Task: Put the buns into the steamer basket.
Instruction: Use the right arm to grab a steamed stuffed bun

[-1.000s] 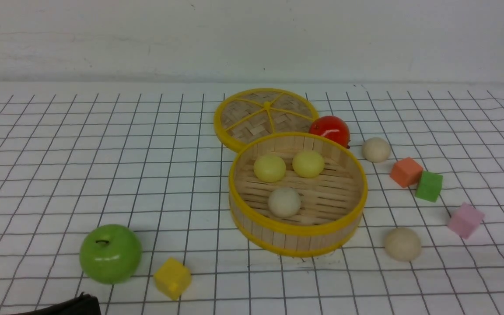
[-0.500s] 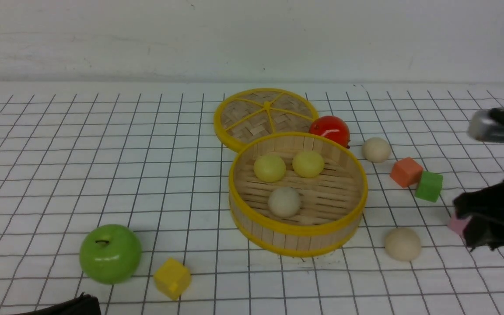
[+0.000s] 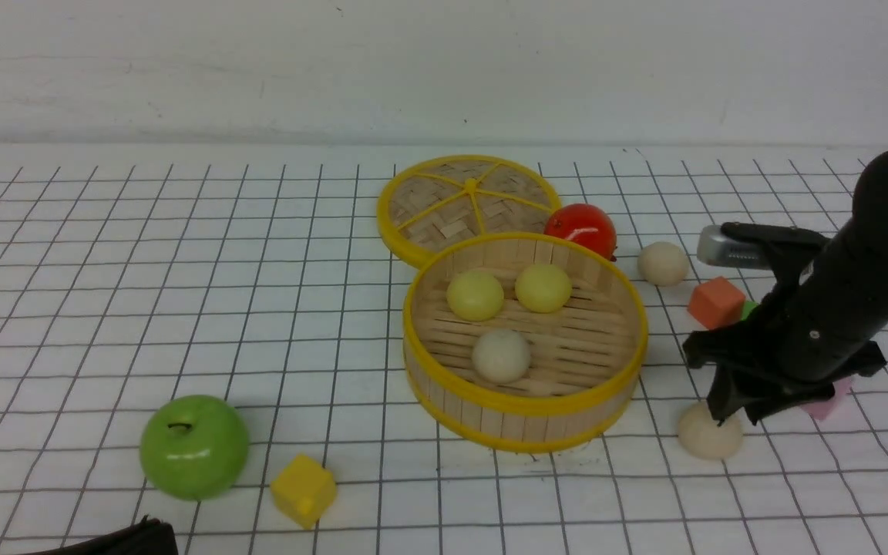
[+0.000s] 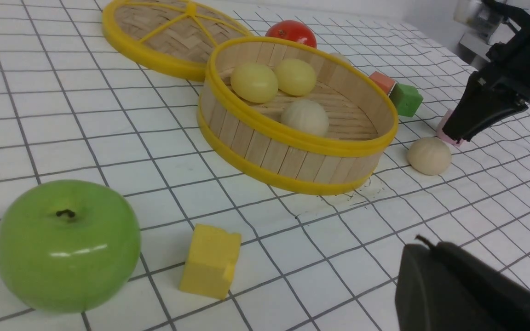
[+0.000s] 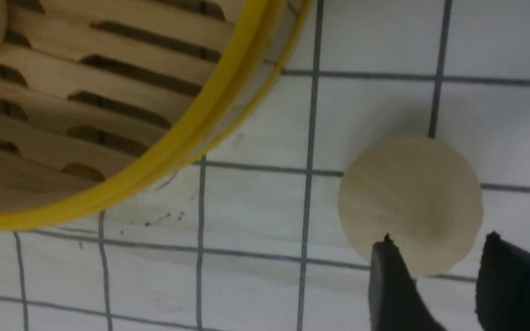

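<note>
The steamer basket [image 3: 525, 405] stands at mid-table and holds two pale yellow buns [image 3: 475, 295] [image 3: 543, 288] and one cream bun [image 3: 501, 356]. Another cream bun [image 3: 663, 263] lies behind the basket to its right. A cream bun [image 3: 702, 441] also lies on the cloth at the basket's front right. My right gripper [image 3: 733, 412] hangs just over that bun's right side, open, its two fingertips [image 5: 387, 248] apart above the bun [image 5: 410, 197] with nothing between them. My left gripper [image 4: 419, 241] is shut and empty, low at the near left.
The woven lid [image 3: 467, 204] and a red ball [image 3: 581, 228] lie behind the basket. An orange cube [image 3: 715, 302], a green cube [image 3: 747, 310] and a pink cube [image 3: 829, 402] sit around my right arm. A green apple [image 3: 194, 447] and yellow cube [image 3: 304, 490] lie front left.
My right arm has come in from the right edge and moved left until its fingers hang over the near cream bun. The left arm and all the objects have stayed put.
</note>
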Controlling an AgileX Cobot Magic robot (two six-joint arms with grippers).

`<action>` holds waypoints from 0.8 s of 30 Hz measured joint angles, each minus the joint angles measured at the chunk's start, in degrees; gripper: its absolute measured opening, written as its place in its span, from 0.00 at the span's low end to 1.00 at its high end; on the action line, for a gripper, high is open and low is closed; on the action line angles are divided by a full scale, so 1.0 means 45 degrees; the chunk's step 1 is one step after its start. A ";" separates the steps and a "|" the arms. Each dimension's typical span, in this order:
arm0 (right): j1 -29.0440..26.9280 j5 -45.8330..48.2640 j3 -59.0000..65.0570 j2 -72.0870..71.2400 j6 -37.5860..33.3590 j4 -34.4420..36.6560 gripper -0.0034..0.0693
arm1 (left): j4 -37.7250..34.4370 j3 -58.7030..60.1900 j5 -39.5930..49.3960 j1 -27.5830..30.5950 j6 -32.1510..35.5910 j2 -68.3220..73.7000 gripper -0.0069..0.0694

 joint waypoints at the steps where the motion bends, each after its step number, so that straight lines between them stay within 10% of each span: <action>1: 0.0000 -0.0197 0.0000 0.0000 0.0000 0.0000 0.42 | 0.0000 0.0000 0.0000 0.0000 0.0000 0.0000 0.08; 24: 0.0254 -0.0824 -0.0035 0.0776 -0.0012 -0.0225 0.38 | 0.0000 0.0010 0.0000 0.0000 0.0000 0.0000 0.09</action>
